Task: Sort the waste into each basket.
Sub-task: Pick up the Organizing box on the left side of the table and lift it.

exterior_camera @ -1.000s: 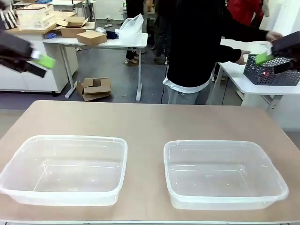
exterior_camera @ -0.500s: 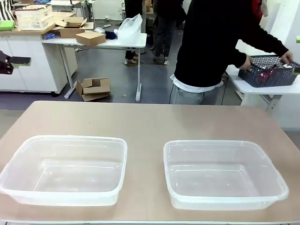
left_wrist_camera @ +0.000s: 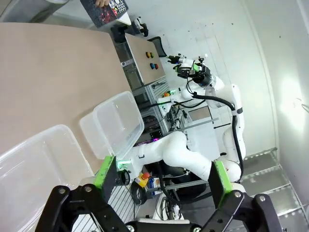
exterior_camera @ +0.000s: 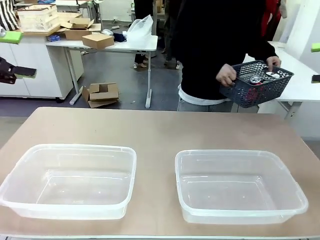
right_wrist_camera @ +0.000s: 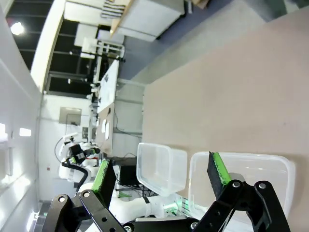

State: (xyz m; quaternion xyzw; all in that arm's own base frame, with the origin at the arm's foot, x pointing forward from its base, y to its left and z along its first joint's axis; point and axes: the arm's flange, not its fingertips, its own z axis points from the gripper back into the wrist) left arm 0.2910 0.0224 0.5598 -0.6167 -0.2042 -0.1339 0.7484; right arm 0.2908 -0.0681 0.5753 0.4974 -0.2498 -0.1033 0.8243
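Observation:
Two clear tubs stand side by side on the near half of the table, the left basket (exterior_camera: 70, 180) and the right basket (exterior_camera: 240, 185), both with nothing in them. The waste (exterior_camera: 256, 79), cans seen from above, lies in a dark lattice basket (exterior_camera: 250, 92) that a person holds in both hands beyond the far edge. My left gripper (exterior_camera: 15, 54) hangs open high at the picture's left edge, and my right gripper (exterior_camera: 315, 62) is open high at the right edge. The left wrist view looks past my open left gripper (left_wrist_camera: 161, 174) at both tubs (left_wrist_camera: 113, 123). My open right gripper (right_wrist_camera: 160, 174) hangs clear of the tubs.
The tan table (exterior_camera: 160, 130) is bare behind the tubs. A white side table (exterior_camera: 300, 85) stands at the far right behind the person. Desks and cardboard boxes (exterior_camera: 100, 94) lie farther back on the floor.
The person has lifted the dark lattice basket off the side table and turned with it toward my table. Both grippers have drawn outward to the picture's edges, still open.

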